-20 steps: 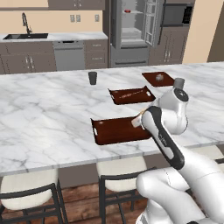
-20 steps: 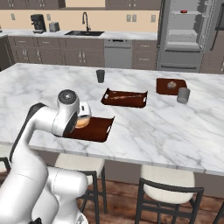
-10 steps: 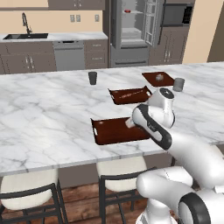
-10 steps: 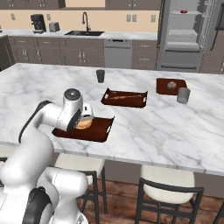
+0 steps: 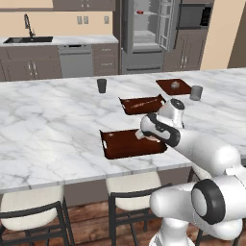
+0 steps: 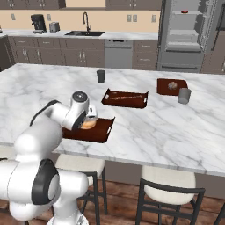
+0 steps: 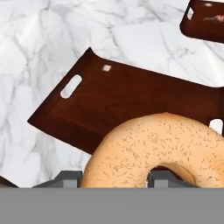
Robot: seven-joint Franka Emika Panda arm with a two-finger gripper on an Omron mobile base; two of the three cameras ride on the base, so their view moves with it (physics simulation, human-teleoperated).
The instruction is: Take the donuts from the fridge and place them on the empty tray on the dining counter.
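Claw (image 7: 113, 178) is clamped on the orange-tan donut (image 7: 162, 148), so you've got one of the two in hand. In the hand view the donut sits right at 6 o'clock with the tips either side of its rim, and the empty tray (image 7: 131, 98) spreads out behind it toward 12. The donut is still hanging well above the tray floor.

From the right base view the claw (image 6: 86, 119) and donut (image 6: 89, 123) are over the tray (image 6: 102, 132) at the near edge of the dining counter (image 6: 145, 127), so you're basically ready to lower it. I'd call this the placing step for donut one: lower it first, then let go and back off, nothing fancy.

Further out on the counter, around 1 o'clock from your tray, there's a second tray (image 6: 125, 98) with something long and thin on it, so don't mix them up.

Way at the back, the fridge (image 6: 186, 33) stands open, and a small red thing (image 6: 184, 12) sits on a high shelf. My guess is that's the pink-red donut, too small to swear to. If so, you're roughly halfway: one more trip.
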